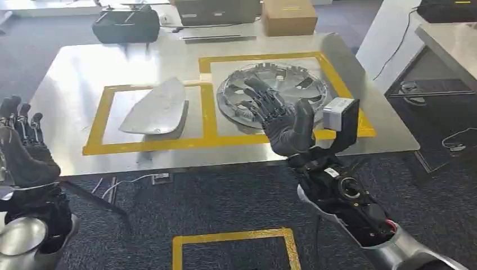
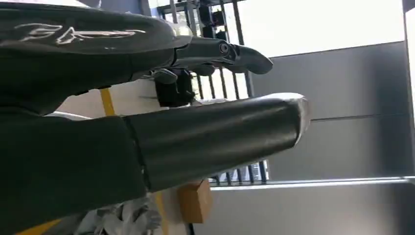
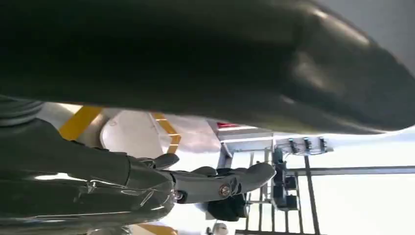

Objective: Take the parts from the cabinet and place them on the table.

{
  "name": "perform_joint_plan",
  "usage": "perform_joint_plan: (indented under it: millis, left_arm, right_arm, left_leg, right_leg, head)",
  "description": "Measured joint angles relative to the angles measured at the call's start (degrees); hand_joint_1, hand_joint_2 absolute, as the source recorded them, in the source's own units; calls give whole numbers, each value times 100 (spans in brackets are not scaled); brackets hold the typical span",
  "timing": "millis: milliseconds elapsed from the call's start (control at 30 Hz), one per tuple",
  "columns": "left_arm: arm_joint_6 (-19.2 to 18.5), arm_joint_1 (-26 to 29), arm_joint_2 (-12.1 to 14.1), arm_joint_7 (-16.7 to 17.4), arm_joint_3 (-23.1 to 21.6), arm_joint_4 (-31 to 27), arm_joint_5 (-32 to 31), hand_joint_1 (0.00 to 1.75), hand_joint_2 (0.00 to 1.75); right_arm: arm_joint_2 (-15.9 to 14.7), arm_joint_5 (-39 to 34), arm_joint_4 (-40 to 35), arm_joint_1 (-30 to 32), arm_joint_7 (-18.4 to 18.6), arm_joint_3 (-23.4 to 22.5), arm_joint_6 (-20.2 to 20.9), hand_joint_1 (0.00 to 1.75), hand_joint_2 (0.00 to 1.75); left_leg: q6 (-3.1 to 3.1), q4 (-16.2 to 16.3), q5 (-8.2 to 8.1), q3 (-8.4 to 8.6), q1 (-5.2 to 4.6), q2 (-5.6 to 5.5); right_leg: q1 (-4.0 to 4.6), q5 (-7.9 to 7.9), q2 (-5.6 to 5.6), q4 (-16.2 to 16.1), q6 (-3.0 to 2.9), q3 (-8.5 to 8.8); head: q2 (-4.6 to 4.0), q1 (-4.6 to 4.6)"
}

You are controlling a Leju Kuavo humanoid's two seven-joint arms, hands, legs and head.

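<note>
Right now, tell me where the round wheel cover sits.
In the head view, the wheel cover lies flat in the table's right yellow-taped square, beside the grey panel and just beyond the raised right hand.

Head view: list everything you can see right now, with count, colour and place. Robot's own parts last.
Table: one, silver, ahead, with two yellow taped boxes.
Hubcap: one, silver, in the right taped box.
Panel: one, silver-grey, flat in the left taped box.
Bag: one, black, beyond the table's far edge.
Carton: one, brown, beyond the far edge, right of the bag.
Floor square: one, yellow tape, on dark carpet near the robot.
Cable: one, white, on the floor under the table's near edge.
Left hand: dark, empty, at the table's near left corner.
Right hand: dark, fingers spread, raised over the hubcap's near edge.
</note>
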Motion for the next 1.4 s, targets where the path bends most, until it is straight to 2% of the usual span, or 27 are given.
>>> perform_joint_plan:
  millis: [67,100,167,233,267,333,400,433,467,567,600,667,733,767,833,900,967,1000,1067,1100,1133,1167,1233,1267,1300,1333,1400]
  left_arm:
    - [-28,10,-2,0,-2,0,-9,0,0]
    - [-35,-1,-7,-13,-7,0,-15,0,0]
    - [-52,-2,-35,-52,-9,0,-24,0,0]
    - [-79,13,-48,-83,-9,0,-28,0,0]
    - [-81,22,-55,-87,-9,0,-28,0,0]
    - [-85,27,-57,-96,-11,0,-28,0,0]
    - [-101,30,-59,-109,-9,0,-33,0,0]
    - [-127,33,-61,-116,-9,0,-41,0,0]
    - [-133,29,-59,-127,-11,-2,-48,0,0]
    - [-164,44,-68,-146,-9,-2,-66,0,0]
    - [-188,47,-68,-155,-9,-2,-68,0,0]
    - [-190,48,-68,-168,-9,-2,-70,0,0]
    - [-192,74,-74,-173,-9,-2,-76,0,0]
    - [-194,86,-74,-173,-9,0,-83,0,0]
    - [-201,91,-77,-173,-9,4,-85,0,0]
    - [-212,81,-89,-175,-9,4,-96,0,0]
    - [-249,61,-111,-188,-11,2,-100,0,0]
    - [-254,65,-120,-201,-11,7,-98,0,0]
    - [-262,42,-125,-221,-11,13,-101,0,0]
    - [-267,36,-142,-223,-9,22,-101,0,0]
    - [-269,20,-153,-223,-9,24,-101,0,0]
    - [-271,11,-166,-225,-11,26,-101,0,0]
    - [-273,11,-181,-225,-11,33,-101,0,0]
    - [-275,11,-188,-225,-9,35,-101,0,0]
    - [-280,12,-197,-225,-11,48,-101,0,0]
    - [-282,12,-199,-223,-11,57,-101,0,0]
    - [-291,12,-199,-225,-9,63,-98,0,0]
  right_arm:
    - [-20,20,-15,42,20,-9,-39,0,0]
    - [-53,20,-24,72,20,-31,-39,0,0]
    - [-68,28,-66,112,26,-59,-50,0,0]
    - [-81,33,-101,161,33,-66,-68,0,0]
    - [-89,35,-107,183,44,-66,-79,0,0]
    - [-96,39,-127,215,50,-63,-98,0,0]
    - [-98,72,-164,211,57,-66,-100,0,0]
    - [-98,96,-198,209,61,-68,-100,0,0]
    - [-98,109,-218,209,59,-70,-98,0,0]
    - [-98,114,-234,213,66,-72,-98,0,0]
    - [-98,114,-234,215,70,-74,-96,0,0]
    - [-98,114,-240,203,63,-74,-87,0,0]
    - [-98,114,-243,216,76,-74,-87,0,0]
    - [-98,114,-243,216,76,-74,-90,0,0]
    - [-98,114,-243,222,87,-74,-94,0,0]
    - [-98,131,-245,222,90,-76,-107,0,0]
    - [-98,135,-282,220,96,-85,-137,0,0]
    - [-98,140,-291,229,100,-85,-146,0,0]
    - [-98,140,-295,239,105,-85,-162,0,0]
    - [-101,140,-297,258,116,-85,-162,0,0]
    - [-103,140,-297,269,114,-94,-162,0,0]
    - [-103,140,-297,271,114,-96,-164,0,0]
    - [-105,140,-297,280,114,-96,-166,0,0]
    - [-105,140,-297,286,111,-92,-166,0,0]
    - [-105,140,-297,301,116,-94,-166,0,0]
    - [-105,140,-297,312,114,-94,-168,0,0]
    - [-105,140,-299,316,122,-96,-177,0,0]
  left_leg:
    - [96,-28,76,-37,5,6]
    - [142,-47,138,-77,29,46]
    - [219,-45,248,-217,12,48]
    - [228,-39,355,-353,-1,52]
    - [224,-37,410,-425,-7,53]
    - [210,-22,511,-575,-10,51]
    - [177,3,592,-680,-10,42]
    - [151,17,626,-719,-10,42]
    - [119,33,675,-743,-31,40]
    - [26,-9,826,-769,-4,43]
    - [-8,19,772,-817,-13,38]
    - [-66,580,144,-1053,13,-2]
    - [-125,1580,-454,-1353,48,-1]
    - [-147,1935,-519,-1427,65,-1]
    - [-172,1863,-214,-1212,108,0]
    - [-173,989,144,-591,142,3]
    - [-159,41,-10,5,116,-20]
    - [-80,87,27,-34,101,-45]
    - [-45,92,80,-99,53,-50]
    - [54,34,146,-135,100,-28]
    - [107,31,198,-181,84,5]
    - [180,31,247,-244,82,11]
    - [221,32,348,-368,54,30]
    - [225,37,399,-434,43,33]
    - [221,42,457,-510,35,33]
    - [214,45,504,-576,33,33]
    - [185,62,599,-696,31,27]
  right_leg:
    - [6,72,3,-10,76,-24]
    - [-35,-36,3,55,91,-62]
    - [-25,-790,-7,804,107,-325]
    - [-12,-1282,-4,1736,132,-554]
    - [-13,-1293,-5,1990,134,-560]
    - [-12,-949,-6,1716,120,-228]
    - [-9,-629,-5,734,75,460]
    - [4,-742,-1,208,33,788]
    - [40,-791,2,-111,26,950]
    - [72,-693,6,-96,-41,860]
    - [-17,-610,-26,-163,-108,792]
    - [0,-480,-39,-156,-188,683]
    - [7,-358,-44,-149,-199,513]
    - [7,-296,-46,-136,-196,422]
    - [5,-194,-46,-102,-175,251]
    - [0,-115,-41,-55,-135,104]
    - [30,-51,-30,14,-70,-7]
    - [17,16,-36,-16,-29,-6]
    - [-22,100,-33,-25,49,-27]
    - [-15,84,-18,-13,93,-87]
    - [-44,-109,-19,98,98,-145]
    - [-35,-470,-24,437,97,-253]
    - [-38,-1128,-22,1452,119,-513]
    - [-38,-1263,-23,1834,125,-580]
    - [-38,-1213,-23,2014,127,-548]
    - [-35,-1042,-22,1917,118,-403]
    - [-29,-623,-22,1061,74,213]
  head:
    - [0,7]
    - [-2,-9]
    - [0,50]
    - [0,87]
    - [0,109]
    - [-2,120]
    - [0,166]
    - [0,194]
    - [-2,208]
    - [0,210]
    - [-2,194]
    - [-2,107]
    - [-2,50]
    - [0,39]
    - [0,-7]
    - [-2,-22]
    - [-2,-39]
    - [0,11]
    - [-2,9]
    - [-2,33]
    - [0,15]
    - [-2,70]
    - [0,138]
    - [0,146]
    - [-2,146]
    - [0,155]
    - [0,208]
